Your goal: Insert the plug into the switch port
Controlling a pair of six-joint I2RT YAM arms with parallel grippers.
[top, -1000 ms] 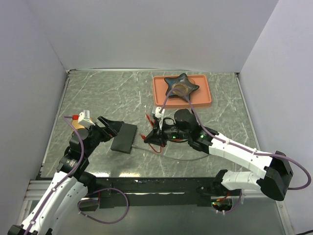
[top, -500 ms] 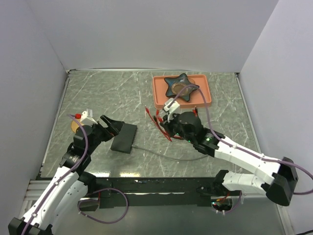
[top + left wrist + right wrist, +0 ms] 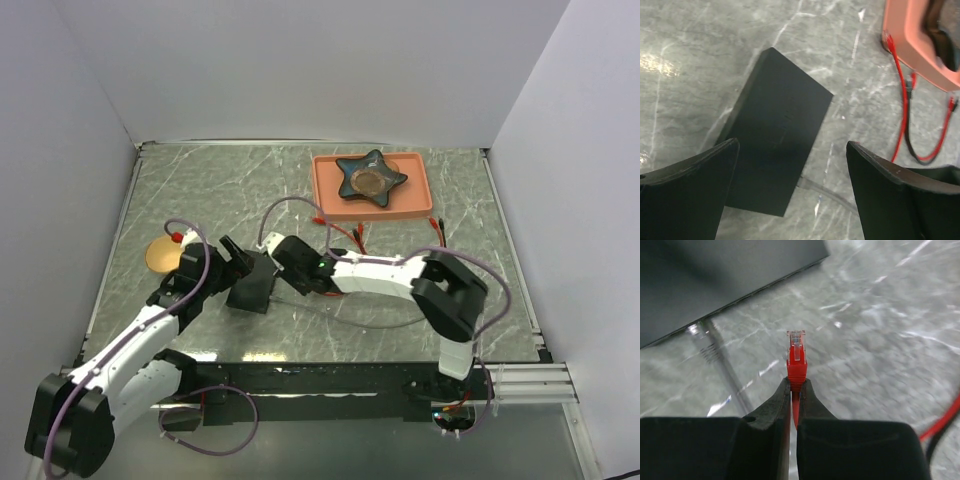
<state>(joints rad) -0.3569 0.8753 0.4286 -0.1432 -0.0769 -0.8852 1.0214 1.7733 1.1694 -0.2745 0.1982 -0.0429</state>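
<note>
The right gripper (image 3: 794, 386) is pressed together on the red boot of the plug (image 3: 796, 346). The plug's clear tip sticks out past the fingertips and points toward the near edge of the switch (image 3: 715, 275). Plug and switch are close but apart, with bare table (image 3: 880, 330) between them. The left gripper (image 3: 792, 145) is spread wide and holds nothing. It hovers over the switch with its fingers straddling the box in the wrist view, and it does not touch the box. So the grasp is done and the plug sits near the switch, while lining it up and pushing it into a port are left. The sockets do not show clearly in any view, so which edge carries them is a guess. A grey cable (image 3: 720, 360) seems to leave the edge the plug faces, which suggests the ports are there. From above, the switch lies flat at the middle-left of the table, between the two grippers, and the red cable (image 3: 901, 110) trails back toward the tray (image 3: 322, 190).
</note>
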